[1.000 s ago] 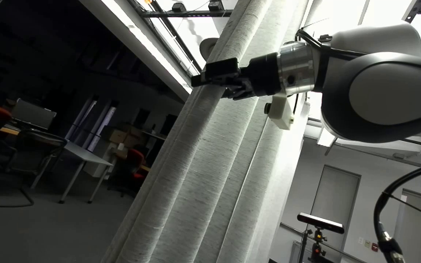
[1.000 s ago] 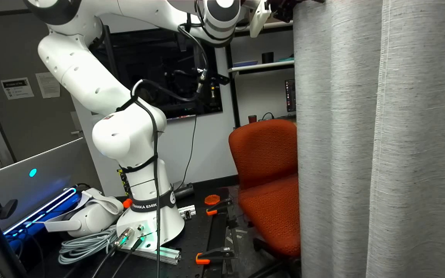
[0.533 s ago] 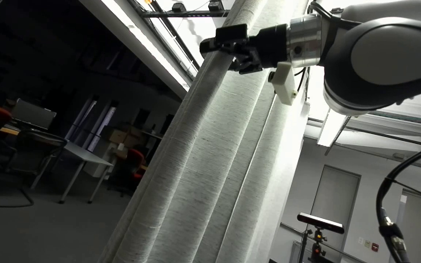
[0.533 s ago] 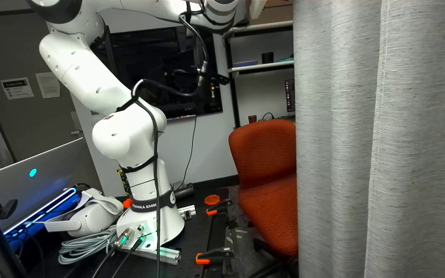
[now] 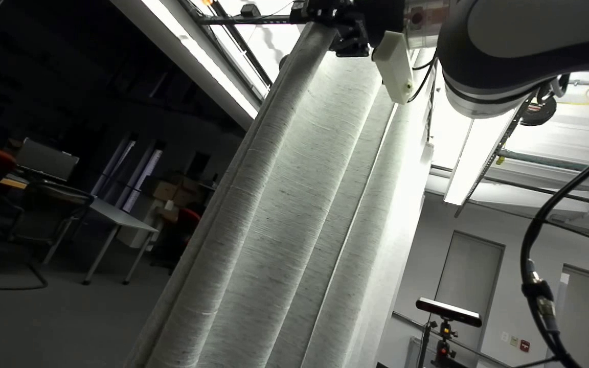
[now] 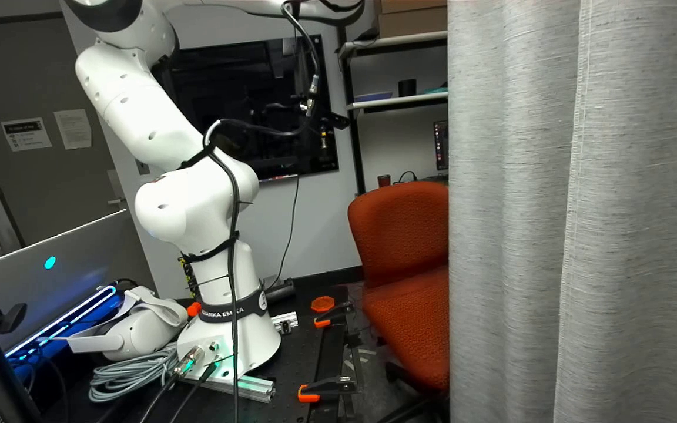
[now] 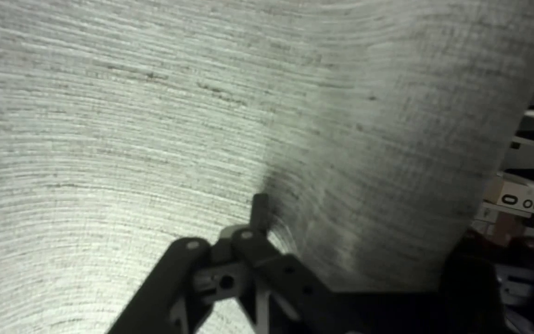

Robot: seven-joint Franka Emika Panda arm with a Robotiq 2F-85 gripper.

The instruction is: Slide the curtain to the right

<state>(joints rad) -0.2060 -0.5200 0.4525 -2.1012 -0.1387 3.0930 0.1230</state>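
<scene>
The curtain (image 5: 294, 204) is a tall pale-grey woven sheet with long vertical folds, hanging through the middle of an exterior view. It also fills the right side of an exterior view (image 6: 579, 211) and most of the wrist view (image 7: 132, 116). My gripper (image 5: 322, 25) is high up at the curtain's edge, near the top of the picture. In the wrist view the gripper (image 7: 364, 232) has its fingers wide apart, with an edge fold of the curtain lying between them. One finger is partly hidden by the cloth. The gripper is out of view in an exterior view.
An orange chair (image 6: 400, 235) stands beside the curtain, near the robot base (image 6: 230, 329). Shelves (image 6: 400, 41) stand behind it. A camera on a stand (image 5: 448, 312) is right of the curtain. A ceiling beam (image 5: 269, 19) runs near the gripper.
My arm has risen, carrying the gripper up to the top of an exterior view and out of the other. The curtain's free edge has shifted slightly left where the gripper shows.
</scene>
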